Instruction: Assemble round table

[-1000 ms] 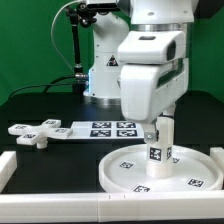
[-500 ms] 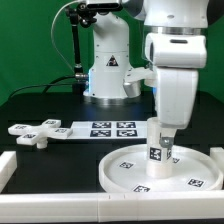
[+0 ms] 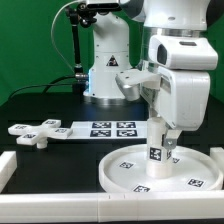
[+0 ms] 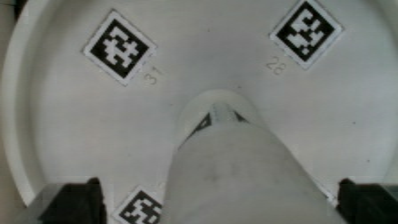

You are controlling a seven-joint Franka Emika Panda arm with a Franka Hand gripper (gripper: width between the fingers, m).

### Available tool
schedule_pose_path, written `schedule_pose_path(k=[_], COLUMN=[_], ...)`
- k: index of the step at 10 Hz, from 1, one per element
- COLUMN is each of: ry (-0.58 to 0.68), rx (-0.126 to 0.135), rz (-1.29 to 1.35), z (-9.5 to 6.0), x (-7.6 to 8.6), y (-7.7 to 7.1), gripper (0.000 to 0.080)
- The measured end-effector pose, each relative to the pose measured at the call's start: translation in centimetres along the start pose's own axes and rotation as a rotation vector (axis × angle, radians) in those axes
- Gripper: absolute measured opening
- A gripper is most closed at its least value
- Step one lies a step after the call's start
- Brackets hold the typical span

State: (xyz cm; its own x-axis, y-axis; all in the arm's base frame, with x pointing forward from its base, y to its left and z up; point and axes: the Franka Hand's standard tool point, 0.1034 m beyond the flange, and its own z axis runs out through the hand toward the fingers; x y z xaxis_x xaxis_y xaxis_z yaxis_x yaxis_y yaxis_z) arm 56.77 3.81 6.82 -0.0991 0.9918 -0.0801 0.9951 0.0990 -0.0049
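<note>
The arm (image 3: 108, 60) rises from its white base at the back and reaches forward toward the exterior view's right. Its bulky white wrist (image 3: 185, 85) hangs nearly upright, slightly tilted. The hand (image 3: 161, 136) points straight down, its fingers (image 3: 174, 140) spread wide. In the wrist view, only the two dark fingertips (image 4: 80, 198) show, well apart from each other

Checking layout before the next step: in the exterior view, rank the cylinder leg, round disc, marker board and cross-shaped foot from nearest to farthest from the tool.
1. cylinder leg: upright between the open tool's fingers.
2. round disc: directly below, under the leg.
3. marker board: toward the exterior view's left.
4. cross-shaped foot: farthest, at the exterior view's left.
</note>
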Motion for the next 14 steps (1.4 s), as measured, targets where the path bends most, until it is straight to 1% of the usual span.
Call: schedule_pose_path(k=[1, 3, 7, 8, 9, 14], ry=[0.0, 0.0, 0.0, 0.003, -0.002, -0.007], rx=[0.0, 0.002, 0.003, 0.01, 0.026, 0.033], rz=[0.0, 0.001, 0.039, 0.101, 0.205, 0.564], z=[0.01, 0.06, 0.1, 0.11, 0.11, 0.17], x=[-0.02, -0.05, -0.06, -0.08, -0.31, -0.34], y=[0.0, -0.05, -0.07, -0.12, -0.16, -0.29], gripper=[0.0649, 0.0403, 0.0406, 0.0406, 0.0406, 0.0407])
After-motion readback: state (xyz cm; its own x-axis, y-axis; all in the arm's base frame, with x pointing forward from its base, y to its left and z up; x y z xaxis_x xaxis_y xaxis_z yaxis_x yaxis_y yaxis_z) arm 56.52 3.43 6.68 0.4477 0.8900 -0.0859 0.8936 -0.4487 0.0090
